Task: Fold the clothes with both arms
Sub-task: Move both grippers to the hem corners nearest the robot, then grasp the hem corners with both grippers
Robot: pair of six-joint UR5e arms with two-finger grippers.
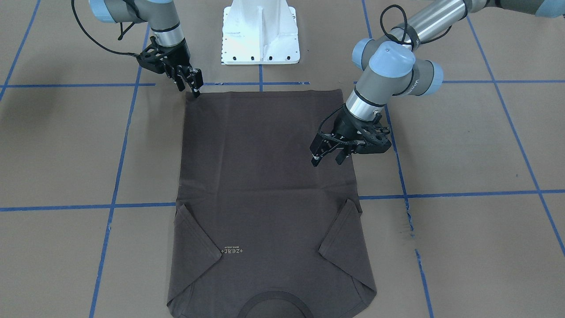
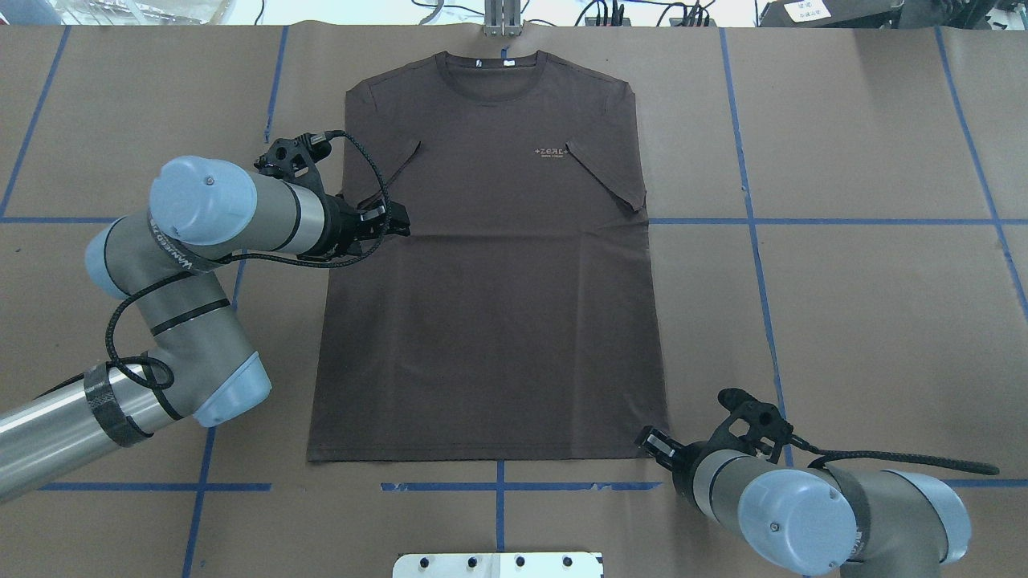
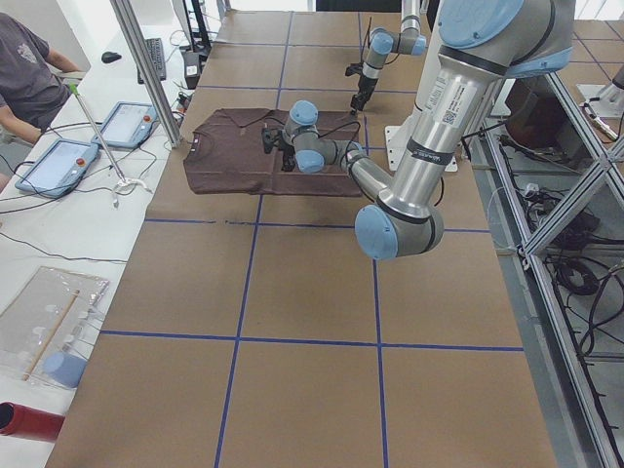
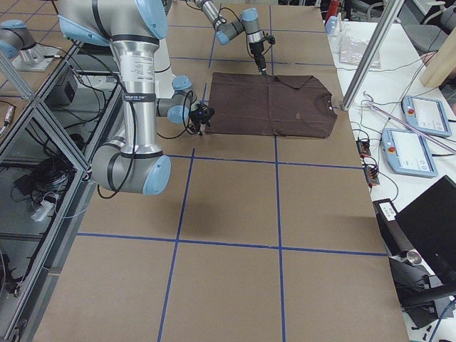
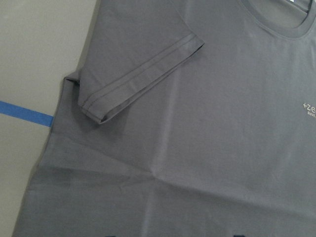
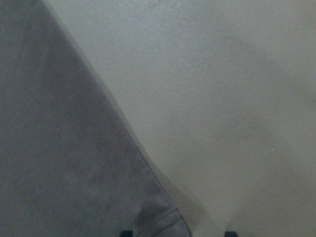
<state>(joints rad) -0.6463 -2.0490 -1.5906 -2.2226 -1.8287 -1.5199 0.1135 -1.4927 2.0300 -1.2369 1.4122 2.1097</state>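
The dark brown-grey T-shirt lies flat on the table, front up, both sleeves folded in over the chest and the collar at the far edge. My left gripper hovers open over the shirt's side edge just below the folded sleeve, holding nothing. My right gripper is open at the near hem corner, which lies between its spread fingertips; I cannot tell whether they touch the cloth.
The white pedestal base stands at the robot's edge of the table. Blue tape lines cross the brown table cover. A person sits by tablets beyond the far edge.
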